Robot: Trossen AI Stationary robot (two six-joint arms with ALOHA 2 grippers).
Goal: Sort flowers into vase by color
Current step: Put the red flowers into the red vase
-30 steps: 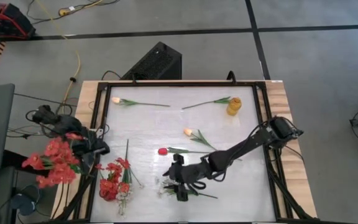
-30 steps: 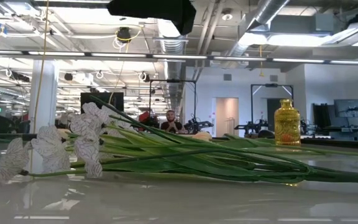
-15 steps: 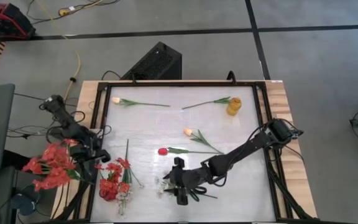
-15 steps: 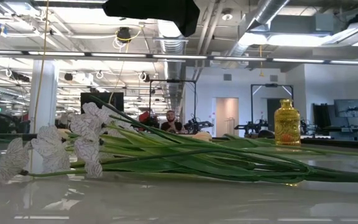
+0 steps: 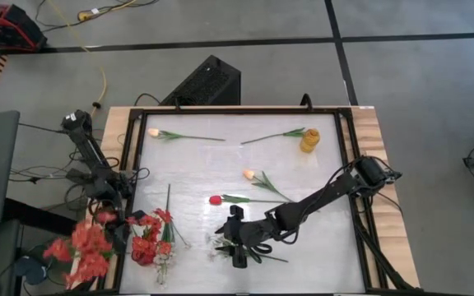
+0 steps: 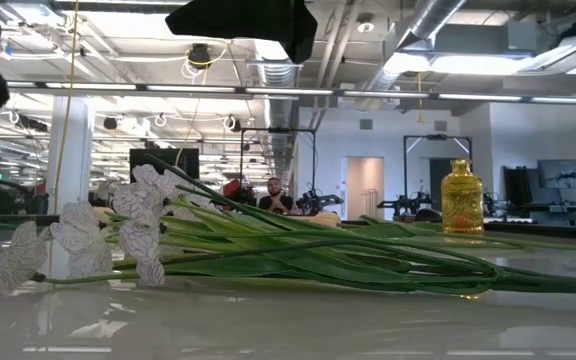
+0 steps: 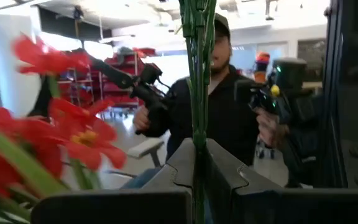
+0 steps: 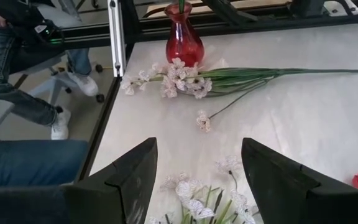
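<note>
My left gripper point(image 5: 110, 212) stands beside the table's left edge, shut on a bunch of red flowers point(image 5: 85, 251) whose blossoms hang outside the table frame. A red vase point(image 5: 142, 252) with red blossoms stands at the near left, and a white spray point(image 8: 185, 78) lies against it. My right gripper point(image 5: 237, 244) hovers open over more white sprays point(image 8: 197, 200) lying flat at the near middle. A red tulip point(image 5: 215, 200) and two peach tulips point(image 5: 249, 174) point(image 5: 153, 131) lie flat. A yellow vase point(image 5: 309, 141) stands far right with a stem point(image 5: 274, 136) lying beside it. My left gripper pinches the bunch's green stems point(image 7: 197, 146) between its two fingers, which lie across them. The stems run on past the fingers point(image 7: 185, 165). The red blossoms point(image 7: 61, 124) spread to one side, and the whole bunch is lifted clear of the table.
A black frame point(image 5: 130, 164) runs round the table top. A person sits beyond the near edge, and legs in jeans show there too point(image 8: 23, 81). Bare table lies between the tulips and the far edge point(image 5: 229, 156).
My left arm has swung toward the table's near edge and sunk, carrying the red bunch along the outside of the left edge; the blossoms now sit lower and nearer the front corner. My right gripper has kept still, open over the white sprays.
</note>
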